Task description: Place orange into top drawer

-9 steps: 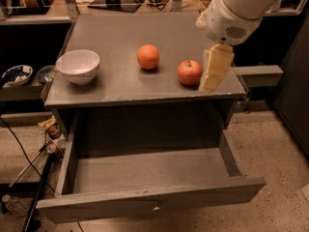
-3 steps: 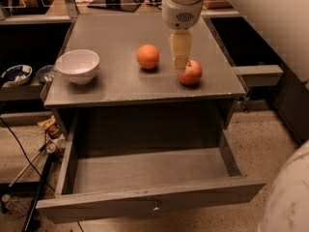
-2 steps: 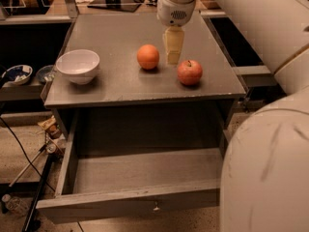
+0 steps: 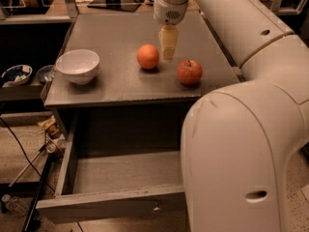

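Edging leftward from the apple [image 4: 189,72], the pincer [image 4: 168,54] now hangs over the counter [image 4: 116,33] just right of the orange [image 4: 147,56], holding nothing; how far it is open cannot be told. The top drawer [image 4: 106,204] stands pulled out below, apparently ready to receive the fruit, which is not yet grasped.

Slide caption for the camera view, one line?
Gripper beside the orange on the cabinet top; apple and white bowl nearby; top drawer open.
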Controlling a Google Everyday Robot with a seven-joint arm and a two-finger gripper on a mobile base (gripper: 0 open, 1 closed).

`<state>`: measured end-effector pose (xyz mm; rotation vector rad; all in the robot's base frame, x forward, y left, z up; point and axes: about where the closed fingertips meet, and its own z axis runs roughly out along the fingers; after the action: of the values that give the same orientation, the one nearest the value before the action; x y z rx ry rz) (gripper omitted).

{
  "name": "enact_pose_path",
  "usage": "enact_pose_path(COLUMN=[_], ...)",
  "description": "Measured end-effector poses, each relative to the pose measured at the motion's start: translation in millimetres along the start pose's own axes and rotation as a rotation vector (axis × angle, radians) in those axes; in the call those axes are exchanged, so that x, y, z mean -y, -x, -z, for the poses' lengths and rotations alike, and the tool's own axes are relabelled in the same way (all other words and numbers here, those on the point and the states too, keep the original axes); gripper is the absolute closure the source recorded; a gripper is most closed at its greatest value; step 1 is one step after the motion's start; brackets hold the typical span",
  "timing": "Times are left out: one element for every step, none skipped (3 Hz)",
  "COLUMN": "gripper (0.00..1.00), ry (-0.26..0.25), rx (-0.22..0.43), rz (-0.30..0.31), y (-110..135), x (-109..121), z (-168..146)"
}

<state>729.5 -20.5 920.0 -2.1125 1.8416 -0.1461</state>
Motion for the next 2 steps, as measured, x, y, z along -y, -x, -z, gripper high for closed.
enact_pose_path(gripper=[0.0,0.0], ry=[-0.014,-0.013], rx=[0.006,0.006], rz=[-0.001,-0.001], y=[1.5,1.6], x=[4.8,4.8], z=[-2.2,-2.2])
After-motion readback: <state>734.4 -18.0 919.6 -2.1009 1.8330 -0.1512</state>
